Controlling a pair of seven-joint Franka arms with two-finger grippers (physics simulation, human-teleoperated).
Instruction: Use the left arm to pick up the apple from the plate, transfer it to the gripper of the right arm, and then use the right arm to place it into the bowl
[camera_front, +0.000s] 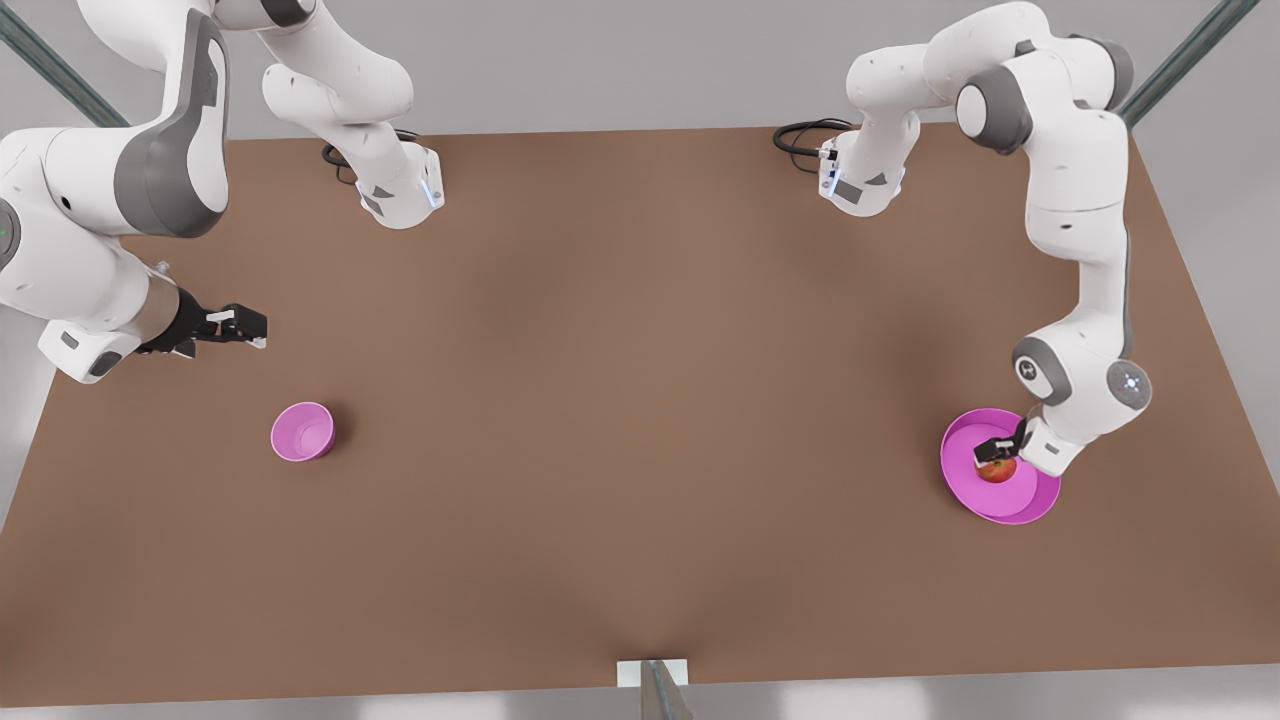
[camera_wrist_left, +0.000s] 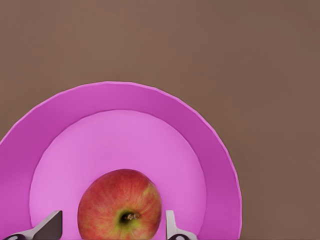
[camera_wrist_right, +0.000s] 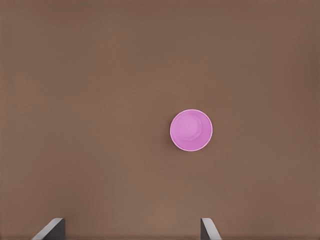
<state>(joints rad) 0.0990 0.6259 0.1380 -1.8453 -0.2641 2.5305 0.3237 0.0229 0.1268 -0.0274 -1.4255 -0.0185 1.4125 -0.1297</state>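
The apple (camera_front: 996, 469) is seen lying on the pink plate (camera_front: 1030, 508), which sits on the brown table (camera_front: 640, 400) at the front view's right. The left gripper (camera_front: 993, 455) is lowered over the plate, its fingers spread on either side of the apple. In the left wrist view, the apple (camera_wrist_left: 120, 205) is framed between the two fingertips (camera_wrist_left: 171, 225) with a narrow gap visible on each side, so the fruit is not yet pinched. The apple's stem end is turned toward that camera, and the plate (camera_wrist_left: 210, 150) is seen beneath it.

The bowl (camera_front: 302, 431) is placed well apart, at the front view's left. The right gripper (camera_front: 240, 328) is held above the table near the bowl, waiting, with its fingers (camera_wrist_right: 209, 230) spread wide and nothing between them. In the right wrist view, the bowl (camera_wrist_right: 191, 130) is seen below.
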